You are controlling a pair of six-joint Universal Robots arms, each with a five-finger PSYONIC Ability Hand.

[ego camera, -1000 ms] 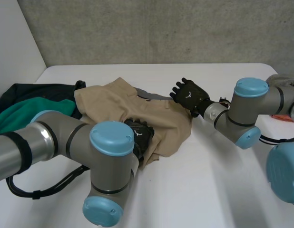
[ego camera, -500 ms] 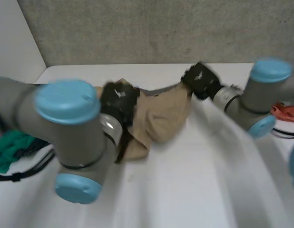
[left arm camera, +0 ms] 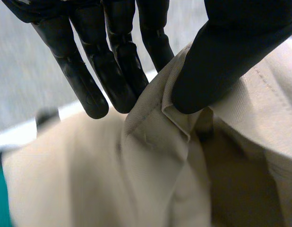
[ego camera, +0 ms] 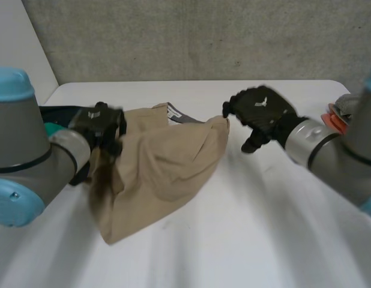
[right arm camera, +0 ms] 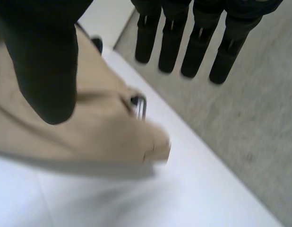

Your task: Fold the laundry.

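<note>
**Garment up, no fold yet**

We look down on the white table (ego camera: 263, 240), and the beige garment (ego camera: 167, 162) is the big story. It hangs bunched from the edge nearest the left arm, its lower part on the table, nothing about it flat or squared. Behind that arm lies a dark and green pile (ego camera: 59, 111).

By our reckoning the task is barely begun: no fold is made, the garment wants spreading first, and the pile waits its turn.

Now the hands. The left hand (ego camera: 101, 126) pinches the garment's edge between thumb and fingers, a firm grasp, plain in its wrist view. The right hand (ego camera: 260, 114) hovers just beside the garment's other corner, fingers half curled, holding nothing.

Smaller now: a grey patch (ego camera: 182, 115) peeks out at the garment's far edge, perhaps a label, but we read no writing on it. The white mark on the right hand's back is too small to make out.
</note>
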